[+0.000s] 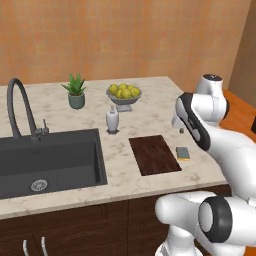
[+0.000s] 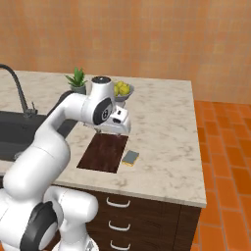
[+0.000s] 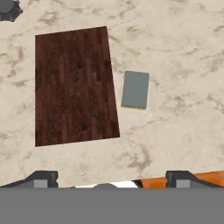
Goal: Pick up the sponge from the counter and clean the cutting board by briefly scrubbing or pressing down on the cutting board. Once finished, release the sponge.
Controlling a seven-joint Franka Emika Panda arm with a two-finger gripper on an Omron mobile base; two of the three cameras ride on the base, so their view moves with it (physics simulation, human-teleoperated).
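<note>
Sponge (image 3: pixel 135 89) lies flat on the counter (image 1: pixel 150 112), grey-green face up, just beside the cutting board's (image 3: pixel 75 85) long edge, not touching; gripper (image 3: pixel 111 177) hangs above both, fingers spread wide, holding nothing; fruit bowl (image 1: pixel 123 93), potted plant (image 1: pixel 76 91), soap dispenser (image 1: pixel 112 120) and black sink (image 1: pixel 50 160) stand farther off.

Counter (image 3: pixel 175 43) w/ board (image 3: pixel 74 85), sponge (image 3: pixel 135 89)

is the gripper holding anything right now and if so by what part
Nothing is held. The gripper is open above the counter; the sponge lies beside the cutting board.
</note>
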